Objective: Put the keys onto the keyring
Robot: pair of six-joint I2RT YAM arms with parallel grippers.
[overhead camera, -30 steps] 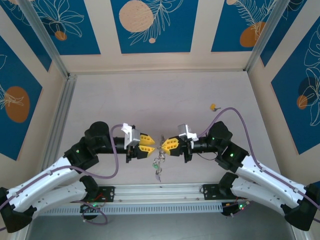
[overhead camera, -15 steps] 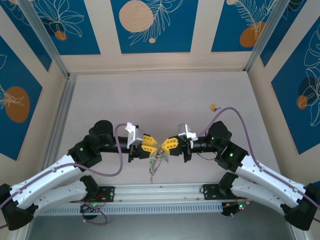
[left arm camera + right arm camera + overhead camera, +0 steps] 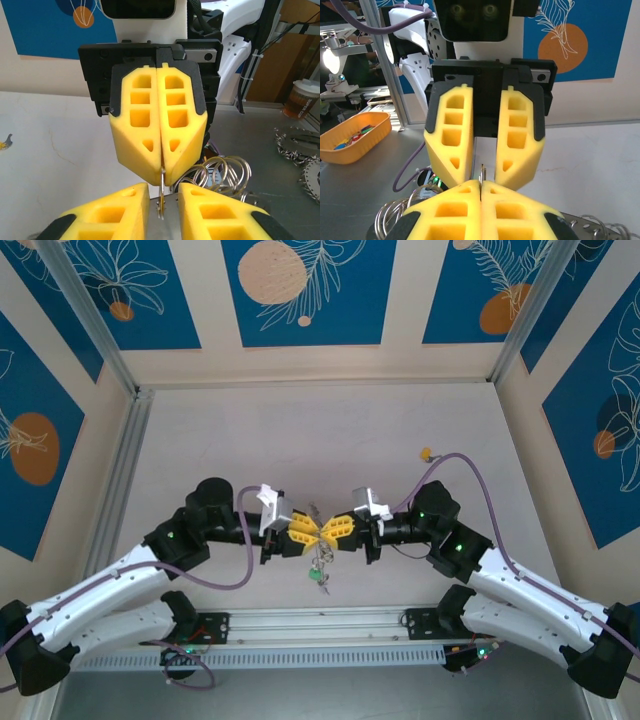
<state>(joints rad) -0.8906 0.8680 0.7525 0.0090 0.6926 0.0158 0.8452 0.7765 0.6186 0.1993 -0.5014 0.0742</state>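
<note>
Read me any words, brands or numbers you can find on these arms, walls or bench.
No text can be read on the arms or walls.
The blue wall panels bear only drawings of leaves and circles.
The paper cup in the left wrist view shows blurred print, apparently SUPER CUP.

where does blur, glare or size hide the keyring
Top external: even light, sharp, but the keyring is just a tiny tangle. Left wrist: the right gripper is crisp, the metal sliver at its seam thin and soft. Right wrist: the left gripper is sharp, a lamp blows out at the frame's edge.
</note>
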